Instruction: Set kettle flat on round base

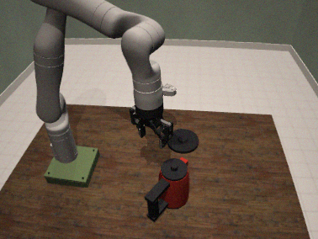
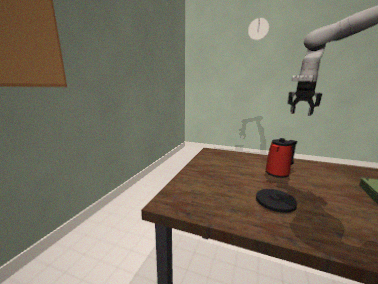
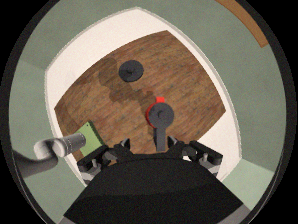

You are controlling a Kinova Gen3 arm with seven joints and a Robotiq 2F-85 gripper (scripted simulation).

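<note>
A red kettle (image 1: 174, 183) with a black lid and a black handle (image 1: 156, 200) stands upright on the wooden table near its front. It also shows in the exterior view (image 2: 279, 156) and in the wrist view (image 3: 160, 117). The black round base (image 1: 182, 140) lies flat on the table behind the kettle, apart from it, with its stud up; it also shows in the exterior view (image 2: 276, 200) and in the wrist view (image 3: 131, 70). My gripper (image 1: 152, 131) (image 2: 304, 104) is open and empty, pointing down, high above the table and above the kettle's level.
The arm's green mount plate (image 1: 72, 166) sits at the table's left side. The table's edges are on all sides, with tiled floor beyond. Green walls stand behind.
</note>
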